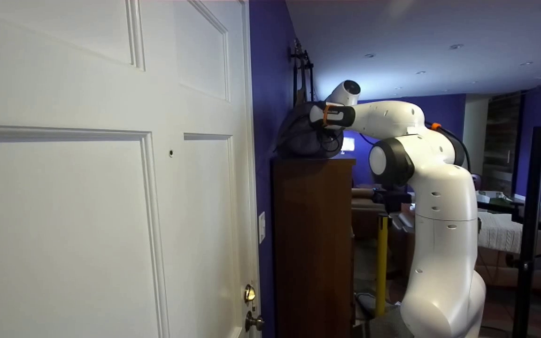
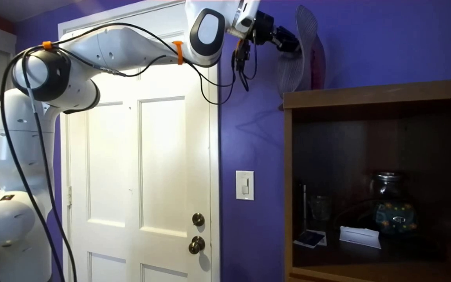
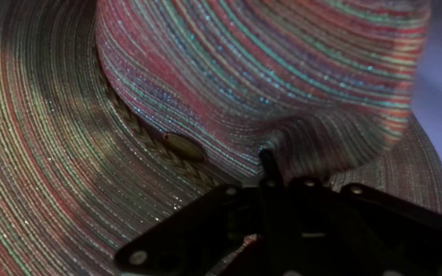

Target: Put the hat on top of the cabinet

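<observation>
The tool (image 2: 295, 46) grips a fold of the hat (image 3: 225, 88) beside its braided band (image 3: 139, 133), likely because the pliant weave bunches into a firm hold. Striped in glinting pink and teal, the hat hangs brim upright, as this sideways grip would set it, at one end of the cabinet (image 2: 378, 93), contact with its top unclear, before the purple wall (image 2: 386, 39).

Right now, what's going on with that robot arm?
The robot arm has its fingers shut on a fold of a striped, wide-brimmed hat. It holds the hat tipped on edge at a top corner of the brown cabinet and hasn't let go yet. I can't tell whether the hat touches the cabinet.
</observation>
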You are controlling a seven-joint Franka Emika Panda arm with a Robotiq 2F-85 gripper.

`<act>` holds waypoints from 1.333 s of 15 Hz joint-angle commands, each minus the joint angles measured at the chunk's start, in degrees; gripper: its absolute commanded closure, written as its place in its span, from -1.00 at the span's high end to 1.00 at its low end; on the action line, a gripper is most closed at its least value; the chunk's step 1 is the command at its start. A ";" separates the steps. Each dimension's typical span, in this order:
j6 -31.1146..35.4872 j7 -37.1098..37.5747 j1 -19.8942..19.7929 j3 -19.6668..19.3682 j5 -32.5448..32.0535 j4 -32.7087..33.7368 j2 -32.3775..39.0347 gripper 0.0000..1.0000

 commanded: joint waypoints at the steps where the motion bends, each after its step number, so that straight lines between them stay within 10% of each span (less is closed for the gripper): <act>1: -3.55 14.40 -0.41 -3.05 -12.50 2.86 3.20 -0.98; 9: -22.88 37.32 1.70 -4.86 -28.77 5.80 4.08 -0.98; 11: -25.76 38.80 1.95 -4.54 -28.55 6.76 4.18 -0.39; 20: -32.57 42.96 1.13 -4.47 -23.26 13.52 7.05 0.82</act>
